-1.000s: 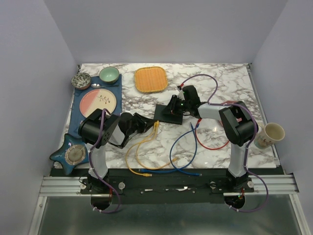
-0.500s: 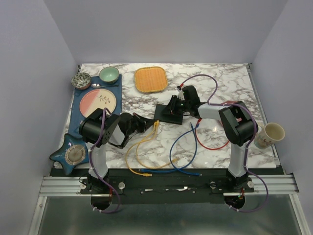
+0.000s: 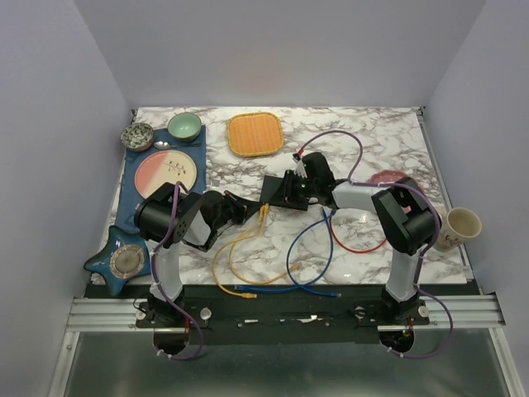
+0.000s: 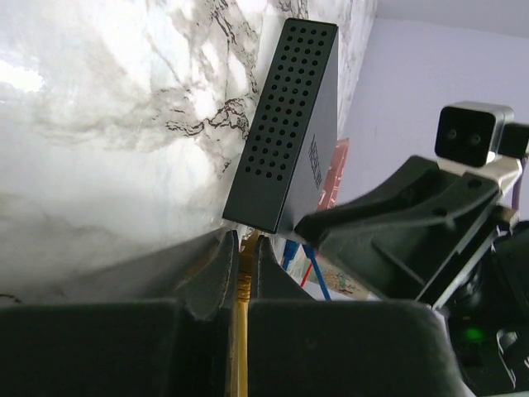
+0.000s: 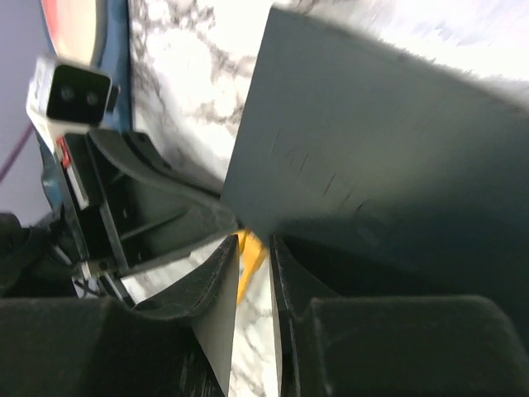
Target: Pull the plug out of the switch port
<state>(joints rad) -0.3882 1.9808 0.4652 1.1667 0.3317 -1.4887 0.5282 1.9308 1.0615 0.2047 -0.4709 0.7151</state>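
Where the marble tabletop [image 3: 388, 145] reaches its middle in the overhead view, the switch [image 3: 271, 192] lies flat, a matte-black box with one perforated side wall. The left pincer [image 4: 242, 248] comes at it from about 8 o'clock and is clamped on the yellow plug [image 4: 244, 277], its two fingers pressed together around it. The plug's tip meets the switch's near corner; whether it is seated in a port cannot be told. The right pincer [image 5: 254, 244] comes in from about 3 o'clock and lies over the switch's top face near that same corner. Its fingers stand a narrow gap apart with nothing between them, and the yellow plug shows through the gap. The yellow cable [image 3: 227, 256] loops away toward 6 o'clock, a blue cable [image 3: 310, 256] curls beside it at about 5 o'clock, and a red cable [image 3: 355, 246] bends at about 4 o'clock. An orange woven tray [image 3: 255, 134] sits at 11 o'clock of the switch. Along the 9 o'clock side a pink plate [image 3: 165, 171], a green bowl [image 3: 184, 126] and a speckled bowl [image 3: 136, 136] rest on a blue mat [image 3: 126, 207]. A cup [image 3: 459, 225] stands upright at the 3 o'clock edge.
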